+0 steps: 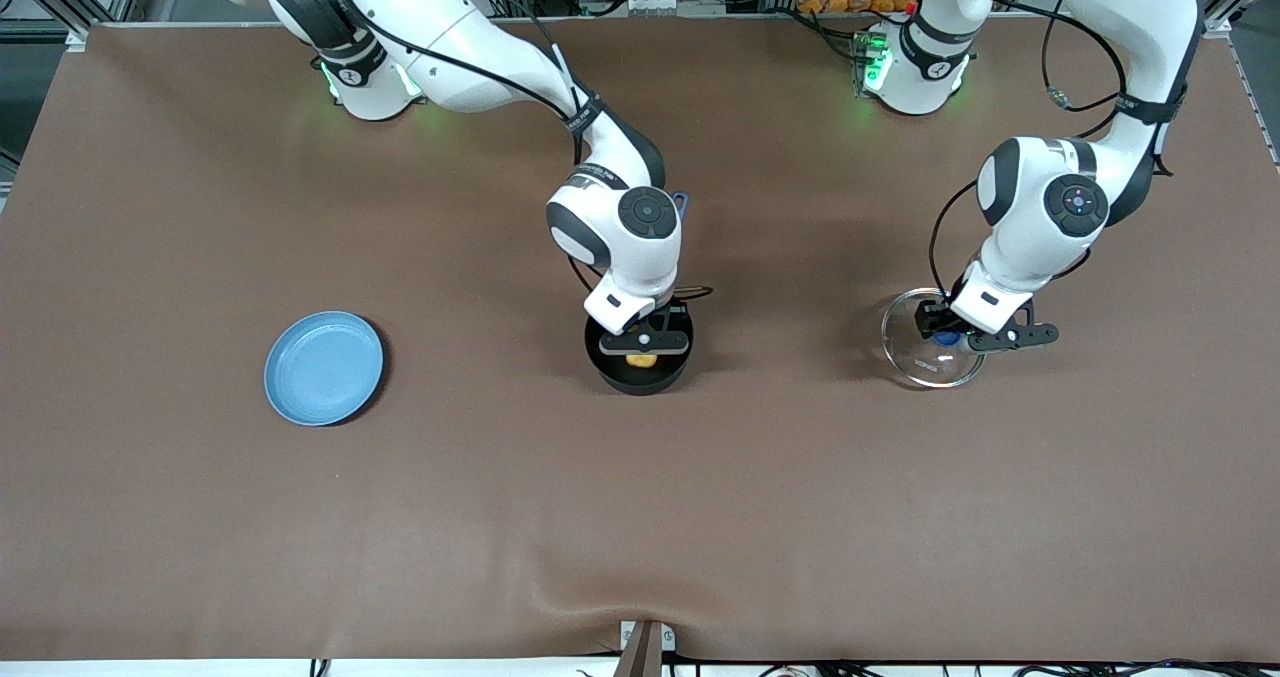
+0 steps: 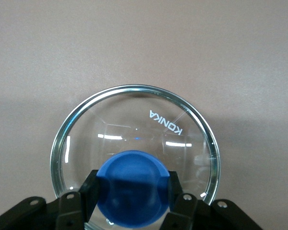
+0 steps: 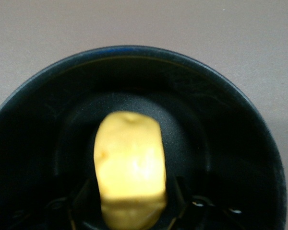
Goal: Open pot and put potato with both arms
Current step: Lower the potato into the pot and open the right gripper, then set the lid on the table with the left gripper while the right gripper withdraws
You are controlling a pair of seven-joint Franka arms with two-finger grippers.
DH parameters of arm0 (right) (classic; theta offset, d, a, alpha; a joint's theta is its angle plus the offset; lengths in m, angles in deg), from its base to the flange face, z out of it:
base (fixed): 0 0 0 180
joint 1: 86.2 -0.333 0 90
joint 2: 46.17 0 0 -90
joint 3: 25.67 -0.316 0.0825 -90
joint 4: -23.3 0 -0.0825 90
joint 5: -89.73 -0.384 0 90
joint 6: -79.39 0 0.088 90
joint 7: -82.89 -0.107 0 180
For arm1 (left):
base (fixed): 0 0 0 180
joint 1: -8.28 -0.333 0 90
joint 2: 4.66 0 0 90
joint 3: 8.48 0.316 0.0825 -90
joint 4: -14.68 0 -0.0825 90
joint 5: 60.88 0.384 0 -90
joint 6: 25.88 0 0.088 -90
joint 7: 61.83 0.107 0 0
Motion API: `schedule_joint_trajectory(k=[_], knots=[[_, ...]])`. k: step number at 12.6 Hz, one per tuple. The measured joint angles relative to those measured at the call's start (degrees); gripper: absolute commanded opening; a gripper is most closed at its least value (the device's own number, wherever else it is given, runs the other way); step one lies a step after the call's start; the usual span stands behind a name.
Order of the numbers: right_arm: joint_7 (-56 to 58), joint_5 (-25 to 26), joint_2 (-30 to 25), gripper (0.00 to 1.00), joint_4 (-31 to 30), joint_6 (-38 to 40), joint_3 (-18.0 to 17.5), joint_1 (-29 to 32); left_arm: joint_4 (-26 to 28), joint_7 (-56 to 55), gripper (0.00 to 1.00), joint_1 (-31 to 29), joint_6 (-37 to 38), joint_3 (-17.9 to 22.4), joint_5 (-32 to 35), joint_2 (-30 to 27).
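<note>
The black pot (image 1: pixel 640 383) stands open mid-table, its blue handle (image 1: pixel 680 199) mostly hidden by the right arm. My right gripper (image 1: pixel 642 355) reaches down into the pot, opening around the yellow potato (image 1: pixel 641 361). In the right wrist view the potato (image 3: pixel 129 163) sits between the fingers (image 3: pixel 86 201) over the pot's floor (image 3: pixel 221 124). The glass lid (image 1: pixel 925 362) lies low at the table toward the left arm's end. My left gripper (image 1: pixel 945 337) is shut on its blue knob (image 2: pixel 133 189), with the lid's glass (image 2: pixel 134 120) showing around it.
A light-blue plate (image 1: pixel 323 367) lies empty toward the right arm's end of the table. The brown cloth has a fold at its front edge (image 1: pixel 640 607).
</note>
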Motion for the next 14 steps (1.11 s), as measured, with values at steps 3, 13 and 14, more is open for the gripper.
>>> schedule_joint_trajectory(k=[3,13,14], knots=[[0.0,0.03,0.0,0.9,0.2,0.0,0.11,-0.08,0.02,0.0,0.0,-0.06,-0.26,0.0,0.0,0.35],[3.98,-6.89,-12.53,0.9,3.76,15.65,2.02,1.58,0.3,0.0,1.0,-1.46,-2.65,0.0,0.0,3.05],[6.55,-9.08,-15.37,0.9,3.87,18.77,2.21,3.05,-0.04,0.0,1.0,-1.46,-2.83,0.0,0.0,3.02]])
